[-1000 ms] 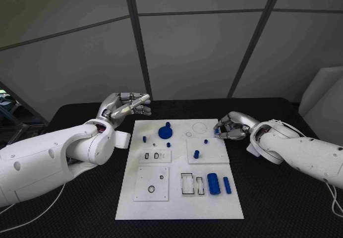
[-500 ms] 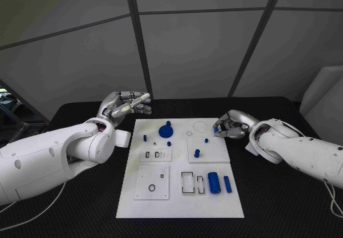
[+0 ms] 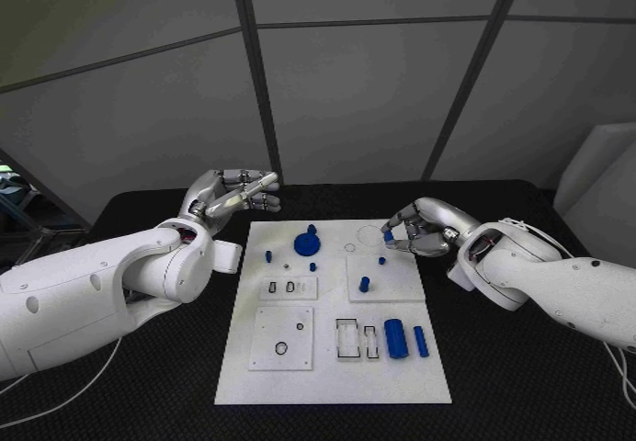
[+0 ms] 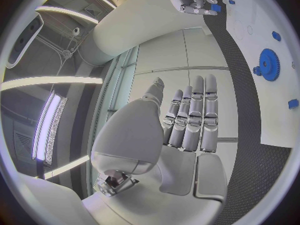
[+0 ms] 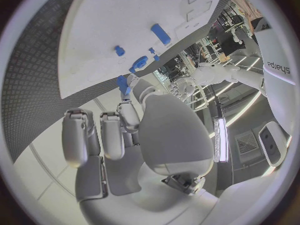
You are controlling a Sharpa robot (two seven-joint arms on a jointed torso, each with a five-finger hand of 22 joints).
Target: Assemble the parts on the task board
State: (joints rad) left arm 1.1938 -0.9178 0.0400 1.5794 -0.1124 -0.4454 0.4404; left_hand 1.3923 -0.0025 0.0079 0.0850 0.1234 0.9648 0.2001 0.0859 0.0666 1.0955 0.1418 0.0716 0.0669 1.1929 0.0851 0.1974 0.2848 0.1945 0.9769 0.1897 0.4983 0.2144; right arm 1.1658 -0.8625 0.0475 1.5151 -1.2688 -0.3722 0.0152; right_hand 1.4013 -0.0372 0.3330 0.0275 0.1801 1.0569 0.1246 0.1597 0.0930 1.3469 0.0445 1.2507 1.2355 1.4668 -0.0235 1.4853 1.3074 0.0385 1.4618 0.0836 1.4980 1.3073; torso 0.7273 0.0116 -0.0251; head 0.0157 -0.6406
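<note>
The white task board (image 3: 332,372) lies in the middle of the black table. My right hand (image 3: 419,230) hovers over the board's far right corner and pinches a small blue part (image 3: 389,235) at its fingertips; the right wrist view shows that part (image 5: 123,83) above the board (image 5: 119,15). My left hand (image 3: 233,195) is raised beyond the board's far left corner, fingers straight and holding nothing (image 4: 187,120). A blue gear (image 3: 306,243) stands on the far part of the board, also seen from the left wrist as the gear (image 4: 269,64).
Small blue pegs (image 3: 365,286) stand on raised white blocks mid-board. A thick blue cylinder (image 3: 395,339) and a thinner one (image 3: 420,342) lie at the near right beside a slotted recess (image 3: 347,340). Black table (image 3: 530,386) surrounds the board.
My right hand has moved left and slightly away from me, carrying the small blue part over the board's far right corner. The left hand has stayed put.
</note>
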